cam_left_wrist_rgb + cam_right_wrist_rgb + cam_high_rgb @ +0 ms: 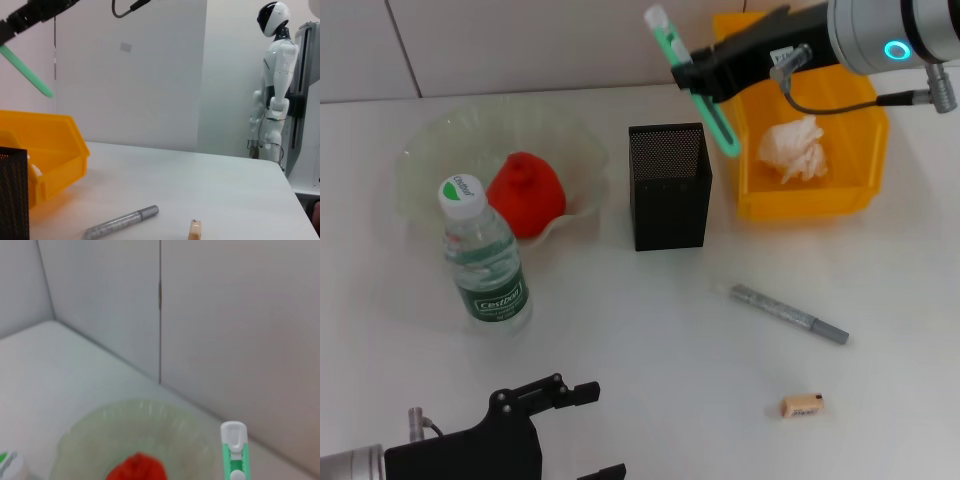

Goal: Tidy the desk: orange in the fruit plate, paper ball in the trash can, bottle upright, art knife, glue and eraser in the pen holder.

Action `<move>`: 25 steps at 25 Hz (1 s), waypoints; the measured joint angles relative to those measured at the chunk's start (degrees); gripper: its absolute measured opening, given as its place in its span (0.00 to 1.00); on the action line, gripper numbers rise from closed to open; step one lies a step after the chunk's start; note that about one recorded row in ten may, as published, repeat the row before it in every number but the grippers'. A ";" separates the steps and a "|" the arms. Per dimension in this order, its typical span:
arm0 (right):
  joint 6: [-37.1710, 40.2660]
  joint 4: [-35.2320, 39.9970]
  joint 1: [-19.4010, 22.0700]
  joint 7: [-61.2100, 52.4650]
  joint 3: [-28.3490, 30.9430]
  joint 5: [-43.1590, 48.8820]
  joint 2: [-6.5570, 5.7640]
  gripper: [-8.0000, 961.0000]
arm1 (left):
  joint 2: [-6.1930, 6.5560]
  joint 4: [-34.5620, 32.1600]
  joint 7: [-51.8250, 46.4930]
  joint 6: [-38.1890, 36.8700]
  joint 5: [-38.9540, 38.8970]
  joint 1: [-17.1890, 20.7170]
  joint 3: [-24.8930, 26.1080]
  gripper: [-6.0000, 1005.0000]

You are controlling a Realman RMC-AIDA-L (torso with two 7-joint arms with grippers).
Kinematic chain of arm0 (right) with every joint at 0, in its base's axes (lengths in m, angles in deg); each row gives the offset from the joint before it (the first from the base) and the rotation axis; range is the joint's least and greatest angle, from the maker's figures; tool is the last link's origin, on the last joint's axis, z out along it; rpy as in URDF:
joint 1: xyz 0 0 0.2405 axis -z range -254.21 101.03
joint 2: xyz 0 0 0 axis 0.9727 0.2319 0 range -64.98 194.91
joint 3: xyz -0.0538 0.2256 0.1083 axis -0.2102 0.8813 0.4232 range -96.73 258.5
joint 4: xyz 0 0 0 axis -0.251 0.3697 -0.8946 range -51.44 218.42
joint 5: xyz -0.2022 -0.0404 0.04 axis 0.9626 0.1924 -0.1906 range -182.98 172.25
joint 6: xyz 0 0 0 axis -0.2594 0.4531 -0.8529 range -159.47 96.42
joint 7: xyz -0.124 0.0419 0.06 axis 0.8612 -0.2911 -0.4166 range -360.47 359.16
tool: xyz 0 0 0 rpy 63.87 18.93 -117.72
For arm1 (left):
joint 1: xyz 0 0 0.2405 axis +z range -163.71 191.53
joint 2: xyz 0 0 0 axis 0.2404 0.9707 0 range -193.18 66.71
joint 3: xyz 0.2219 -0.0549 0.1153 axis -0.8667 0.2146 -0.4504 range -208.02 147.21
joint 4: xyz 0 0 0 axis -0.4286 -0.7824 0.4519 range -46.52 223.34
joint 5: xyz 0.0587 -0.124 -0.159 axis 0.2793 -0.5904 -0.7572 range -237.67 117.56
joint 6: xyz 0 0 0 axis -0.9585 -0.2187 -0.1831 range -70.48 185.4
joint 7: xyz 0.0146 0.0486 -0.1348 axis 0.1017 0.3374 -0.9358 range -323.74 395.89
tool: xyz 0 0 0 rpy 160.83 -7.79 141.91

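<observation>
1. Art knife (695, 85), green and white, hangs tilted in the air, clamped in the fingers of the right gripper (698, 75), above and just behind the black mesh pen holder (669, 186).
2. Step in hand, by my reading: dropping the art knife into the pen holder. Next move calls for bringing the lower tip over the holder's open top, straightening the knife, lowering, then releasing.
3. Already in place: red-orange fruit (526, 194) in the glass fruit plate (430, 150); paper ball (792, 148) in the yellow bin (850, 195); bottle (480, 255) upright beside the plate.
4. Outstanding: silver glue stick (788, 313) and eraser (802, 405), both lying on the white surface (650, 330), well apart from the holder.
5. Left gripper (582, 430) is parked low at the near edge, fingers spread, empty.
6. Hard to make out: the finger contact on the knife is masked by the gripper body; the right wrist view shows only the knife's top end.
</observation>
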 joint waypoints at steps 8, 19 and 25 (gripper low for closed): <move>-18.95 -7.27 8.68 19.80 -3.79 -16.76 -0.01 0.18 | 0.00 0.00 -0.38 -0.21 -0.17 -0.33 0.11 0.78; -27.54 -18.31 11.46 41.18 -4.64 -33.15 -0.05 0.19 | 0.00 0.36 -1.08 -0.12 -0.21 -0.93 0.11 0.78; -30.55 -25.95 10.94 55.02 -5.20 -45.07 -0.05 0.20 | 0.00 1.50 -1.16 0.06 -0.15 -1.77 0.07 0.78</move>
